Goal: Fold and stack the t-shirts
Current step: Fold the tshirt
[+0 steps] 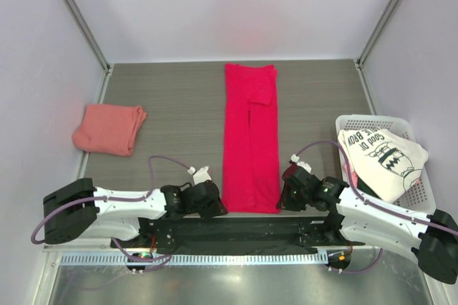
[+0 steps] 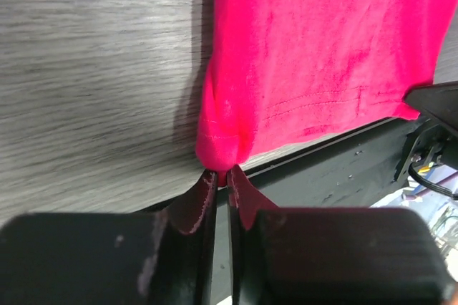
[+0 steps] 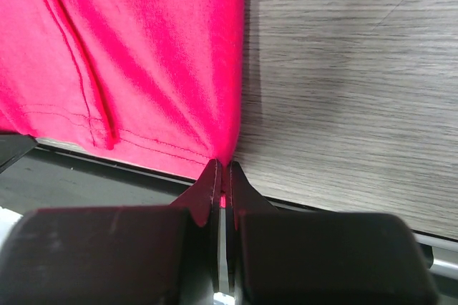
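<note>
One bright crimson-magenta cloth t-shirt (image 1: 250, 140) lies as a long folded strip on the grey wood-grain tabletop (image 1: 172, 97). My left end effector (image 2: 223, 176) clamps its near-left corner, my right end effector (image 3: 221, 169) its near-right. The salmon-pink folded shirt (image 1: 109, 128) sits far left, and the white printed shirt (image 1: 383, 158) fills the white plastic basket (image 1: 365, 119).

Bright even overhead light, soft shadows, wrist views blurred near lens
</note>
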Motion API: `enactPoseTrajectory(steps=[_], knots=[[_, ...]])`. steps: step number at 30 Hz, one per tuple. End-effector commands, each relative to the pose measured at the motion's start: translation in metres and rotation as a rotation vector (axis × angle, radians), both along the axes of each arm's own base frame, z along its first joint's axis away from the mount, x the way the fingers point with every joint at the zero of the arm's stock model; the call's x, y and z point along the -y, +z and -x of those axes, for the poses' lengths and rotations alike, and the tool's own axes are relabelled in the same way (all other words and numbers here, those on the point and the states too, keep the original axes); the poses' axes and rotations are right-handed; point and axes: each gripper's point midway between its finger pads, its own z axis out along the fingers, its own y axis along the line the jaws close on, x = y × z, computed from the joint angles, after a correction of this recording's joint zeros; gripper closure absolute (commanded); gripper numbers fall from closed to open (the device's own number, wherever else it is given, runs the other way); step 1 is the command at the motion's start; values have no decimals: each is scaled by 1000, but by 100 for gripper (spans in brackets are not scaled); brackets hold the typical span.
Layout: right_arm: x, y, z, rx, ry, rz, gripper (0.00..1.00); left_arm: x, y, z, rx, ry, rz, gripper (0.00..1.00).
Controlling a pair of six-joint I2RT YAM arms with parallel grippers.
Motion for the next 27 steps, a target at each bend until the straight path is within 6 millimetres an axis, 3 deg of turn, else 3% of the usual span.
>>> enactPoseTrajectory(steps=[1,5,10,13,14,16,19,22,27], knots=[[-1,4,1,9,-1,-15,99,-6,-2,1,8,21,-7,91],[-1,16,-3,34,-7,-21,99,-6,11,1,21,23,27,100],[-7,41,-18,104,-20,-37,99,-4,45,-14,107,53,55,100],[-8,46,-22,115,-18,-32,99,-16,57,-20,140,76,16,88],[-9,45,-22,109,-14,-24,99,-23,53,-19,136,78,-14,74],[-8,44,-22,107,-12,-17,99,-31,52,-19,142,94,-30,60],[-6,40,-21,104,-14,-7,99,-34,50,-18,137,99,-25,54],[-6,40,-21,105,-15,-11,99,-35,47,-20,144,105,-26,41],[-5,37,-20,99,-15,-2,99,-23,41,-27,146,87,-47,39]])
